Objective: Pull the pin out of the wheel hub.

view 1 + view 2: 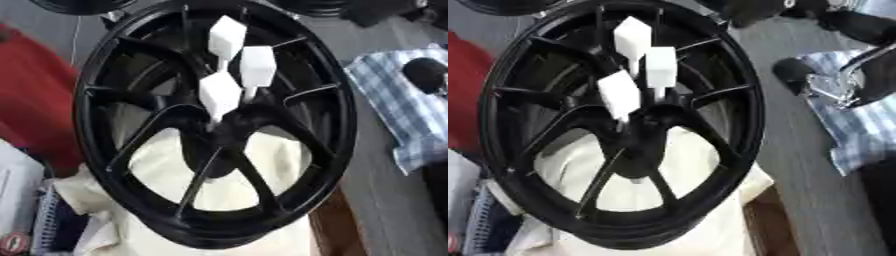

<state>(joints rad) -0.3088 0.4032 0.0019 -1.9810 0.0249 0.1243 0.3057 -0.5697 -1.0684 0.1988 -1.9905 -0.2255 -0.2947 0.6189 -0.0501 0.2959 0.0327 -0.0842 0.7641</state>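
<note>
Pins [220,95] upright in wheel hub [223,131]; right robot hand [833,85] well apart.

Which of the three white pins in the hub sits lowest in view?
The left pin: its block lies below the top pin and the right pin.

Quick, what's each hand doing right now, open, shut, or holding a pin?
Left hand: not in view in either eye.
Right hand: shows at the right edge, away from the wheel hub and its white pins; open or shut cannot be told.
</note>
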